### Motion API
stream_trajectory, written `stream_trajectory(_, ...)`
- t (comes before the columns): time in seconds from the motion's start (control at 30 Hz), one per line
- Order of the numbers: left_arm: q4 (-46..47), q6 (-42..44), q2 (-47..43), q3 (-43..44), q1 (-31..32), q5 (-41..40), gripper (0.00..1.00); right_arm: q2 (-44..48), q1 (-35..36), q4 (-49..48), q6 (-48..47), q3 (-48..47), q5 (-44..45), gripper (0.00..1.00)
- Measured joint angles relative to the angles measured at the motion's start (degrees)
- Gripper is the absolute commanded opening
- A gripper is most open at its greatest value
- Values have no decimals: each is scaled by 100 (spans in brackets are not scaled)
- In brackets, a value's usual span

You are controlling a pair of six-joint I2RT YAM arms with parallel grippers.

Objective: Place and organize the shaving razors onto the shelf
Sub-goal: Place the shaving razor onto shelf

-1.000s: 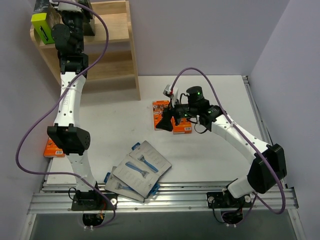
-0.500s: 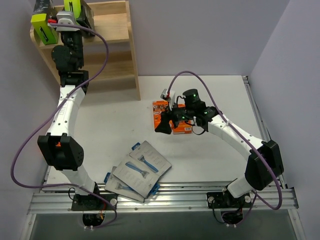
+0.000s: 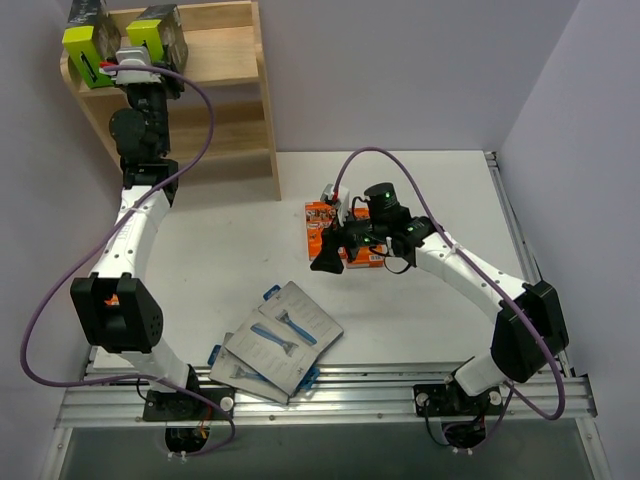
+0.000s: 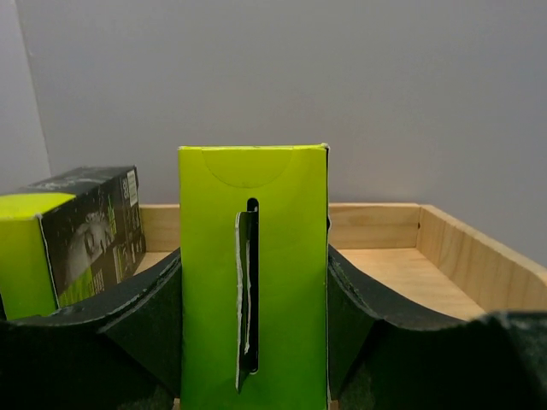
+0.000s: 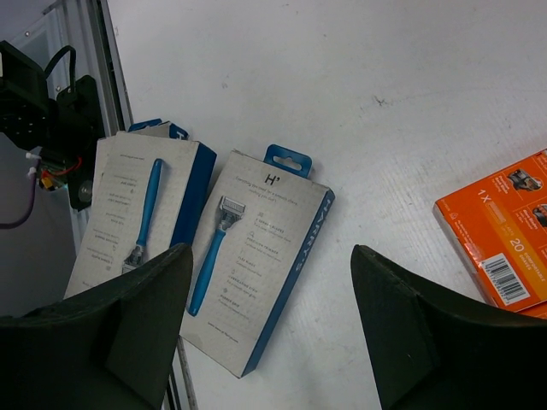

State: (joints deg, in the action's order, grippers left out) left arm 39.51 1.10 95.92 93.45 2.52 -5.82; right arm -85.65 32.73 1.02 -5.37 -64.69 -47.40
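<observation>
The left tool (image 4: 254, 260) reaches to the top tier of the shelf (image 3: 235, 60) and grips a lime box (image 4: 286, 213) upright, one finger flat against each side. The box's bottom edge is out of the left wrist view, so I cannot tell if it rests on the board. A second box (image 4: 81, 231) stands just to its left, near the shelf's left end, with a narrow gap between the two. To the right of the held box, bare board runs to the right side panel and the low back lip.

The right tool (image 5: 272, 252) hangs above the counter (image 3: 230, 240) with its fingers spread wide and nothing between them. Under it and to its left lie three grey razor packs, overlapping and face up (blue razors showing). Seen from above, they sit in a loose fan at the near edge, the lowest corner reaching the metal rail. The orange packs (image 3: 322, 215) lie flat mid-counter, just beyond the right tool. Their near side is partly hidden by the wrist. Bare counter spreads between the orange packs, the razor packs and the shelf's foot.
</observation>
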Motion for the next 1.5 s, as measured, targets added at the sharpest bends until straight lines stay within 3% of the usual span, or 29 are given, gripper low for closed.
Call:
stream_trajectory(0.37,-717,7,2,-85,-2,-175,2,83,0,4,208,52,-11,70)
stream_trajectory(0.83,-1392,-35,354,442,-50,-772,2,162,0,7,455,55,-44,70)
stream_trajectory(1.5,-1980,-466,988,1462,-682,-798,2,210,0,186,527,39,-44,70)
